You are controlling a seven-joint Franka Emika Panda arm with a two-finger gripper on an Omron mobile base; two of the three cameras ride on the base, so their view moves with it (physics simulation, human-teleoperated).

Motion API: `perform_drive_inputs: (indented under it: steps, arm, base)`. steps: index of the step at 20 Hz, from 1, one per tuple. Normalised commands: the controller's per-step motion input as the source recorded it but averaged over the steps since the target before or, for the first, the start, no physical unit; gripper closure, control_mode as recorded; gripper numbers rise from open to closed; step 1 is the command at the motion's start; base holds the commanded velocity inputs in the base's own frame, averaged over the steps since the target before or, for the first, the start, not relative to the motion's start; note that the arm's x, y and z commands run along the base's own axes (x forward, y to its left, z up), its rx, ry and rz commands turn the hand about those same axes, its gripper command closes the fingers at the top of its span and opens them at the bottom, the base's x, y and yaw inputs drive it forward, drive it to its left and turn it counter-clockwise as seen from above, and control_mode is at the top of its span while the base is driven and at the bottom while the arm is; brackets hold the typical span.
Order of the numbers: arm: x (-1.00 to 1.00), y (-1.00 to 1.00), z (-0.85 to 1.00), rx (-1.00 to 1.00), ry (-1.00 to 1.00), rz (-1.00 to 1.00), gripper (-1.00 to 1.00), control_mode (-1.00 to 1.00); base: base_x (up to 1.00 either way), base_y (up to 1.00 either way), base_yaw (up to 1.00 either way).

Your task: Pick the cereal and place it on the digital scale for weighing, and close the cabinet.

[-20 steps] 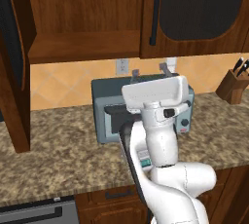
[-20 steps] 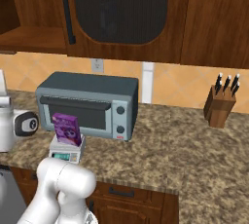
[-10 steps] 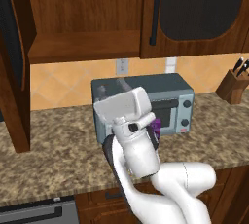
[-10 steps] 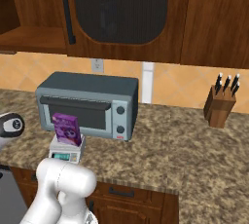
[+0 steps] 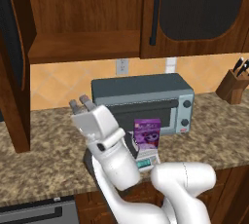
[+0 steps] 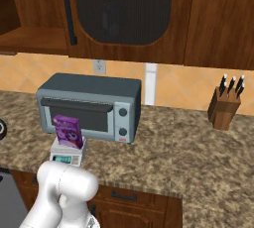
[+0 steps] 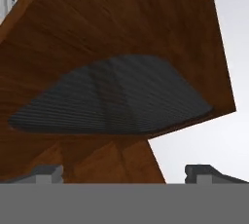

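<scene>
Cereal (image 5: pixel 147 133) upright on digital scale (image 5: pixel 146 159), in front of toaster oven (image 5: pixel 141 102). Gripper (image 5: pixel 81 104) wide, empty, aimed at open cabinet door (image 7: pixel 116 62). Risk: fingers glance off door panel; elbow swing topples box.

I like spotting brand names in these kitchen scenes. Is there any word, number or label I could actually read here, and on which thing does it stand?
Nothing can be read as text.
Flat purple cereal box standing on the small white-grey digital scale: cartoon picture with pale lettering above it, too blurred to read.
The scale's greenish display: no digits can be made out.
Grey toaster oven: two round knobs and a small red mark, no legible label.
</scene>
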Motion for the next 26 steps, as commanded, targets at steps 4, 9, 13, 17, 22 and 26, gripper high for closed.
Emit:
perform_drive_inputs:
  steps: [4, 9, 13, 17, 22, 26]
  arm:
    - [-0.2, 0.38, -0.25, -0.11, -0.2, -0.07, -1.0, -1.0]
    - [-0.13, -0.02, -0.4, -0.07, -0.14, -0.01, -1.0, -1.0]
    - [-0.27, -0.24, -0.4, -0.01, -0.14, 0.0, -1.0, -1.0]
    - [-0.06, 0.35, -0.14, -0.06, -0.12, 0.0, -1.0, -1.0]
    - [0.0, 0.71, -0.35, -0.08, -0.07, 0.0, -1.0, -1.0]
    - [0.0, 0.67, -0.67, -0.11, -0.14, 0.0, -1.0, -1.0]
  base:
    - [0.0, 0.0, 0.0]
    - [0.0, 0.0, 0.0]
    - [0.0, 0.0, 0.0]
    - [0.0, 0.0, 0.0]
    - [0.0, 0.0, 0.0]
    - [0.0, 0.0, 0.0]
